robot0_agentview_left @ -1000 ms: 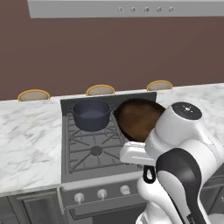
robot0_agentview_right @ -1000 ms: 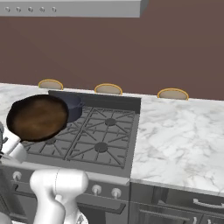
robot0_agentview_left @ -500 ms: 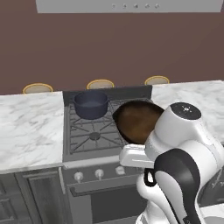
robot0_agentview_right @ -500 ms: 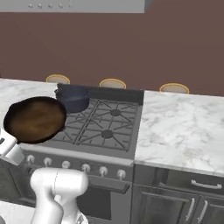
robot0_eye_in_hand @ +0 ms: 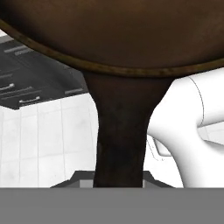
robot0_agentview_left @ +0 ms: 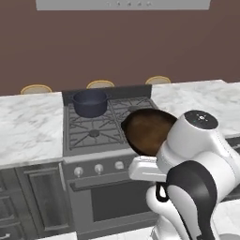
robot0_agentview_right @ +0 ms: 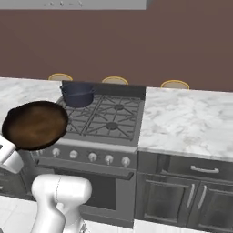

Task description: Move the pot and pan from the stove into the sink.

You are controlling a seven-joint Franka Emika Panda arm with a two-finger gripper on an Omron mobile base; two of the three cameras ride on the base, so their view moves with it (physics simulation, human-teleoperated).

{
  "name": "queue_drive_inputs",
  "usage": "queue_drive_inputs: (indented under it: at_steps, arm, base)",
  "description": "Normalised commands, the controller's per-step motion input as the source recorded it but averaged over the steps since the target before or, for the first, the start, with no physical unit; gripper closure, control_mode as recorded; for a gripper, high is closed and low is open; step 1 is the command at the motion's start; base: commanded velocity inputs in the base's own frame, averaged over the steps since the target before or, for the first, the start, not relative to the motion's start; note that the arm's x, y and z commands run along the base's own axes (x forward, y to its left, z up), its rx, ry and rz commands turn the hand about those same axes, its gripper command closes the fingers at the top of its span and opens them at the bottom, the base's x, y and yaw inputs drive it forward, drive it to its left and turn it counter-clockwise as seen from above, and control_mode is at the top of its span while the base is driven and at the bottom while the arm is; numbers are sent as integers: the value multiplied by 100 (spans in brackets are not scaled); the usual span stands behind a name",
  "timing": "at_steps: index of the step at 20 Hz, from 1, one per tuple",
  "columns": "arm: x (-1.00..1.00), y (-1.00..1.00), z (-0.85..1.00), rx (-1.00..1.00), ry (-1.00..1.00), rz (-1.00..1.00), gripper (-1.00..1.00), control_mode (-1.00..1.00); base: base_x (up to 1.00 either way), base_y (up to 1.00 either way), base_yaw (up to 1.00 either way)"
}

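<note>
The pan (robot0_agentview_right: 35,125) is hanging in the air in front of the stove (robot0_agentview_left: 101,136), lifted clear of the grates, its rusty-brown inside tilted toward the cameras. In the hand view its handle (robot0_eye_in_hand: 120,140) is running down between the gripper's jaws, which are sitting narrow, clamped on it; the fingertips themselves are hidden at the bottom edge.

The pot (robot0_agentview_left: 90,102) is sitting on the far left burner, close to the stove's back edge and well apart from the pan. The other burners are lying bare, so there is open room across the near and right grates.

White marble counter (robot0_agentview_right: 191,122) is stretching away on both sides of the stove. Dark cabinets (robot0_agentview_right: 182,195) are standing below it, a brown wall (robot0_agentview_left: 117,47) is rising behind, and pale floor tiles (robot0_eye_in_hand: 48,144) are showing beneath the pan.
</note>
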Motion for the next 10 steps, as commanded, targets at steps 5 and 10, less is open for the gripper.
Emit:
queue_drive_inputs:
  at_steps: [5, 10]
  arm:
    - [0, 0, 0, 0, 0, 0, 100, 100]
    - [0, 0, 0, 0, 0, 0, 100, 100]
  base:
    - [2, -18, -45]
    - [2, -14, -49]
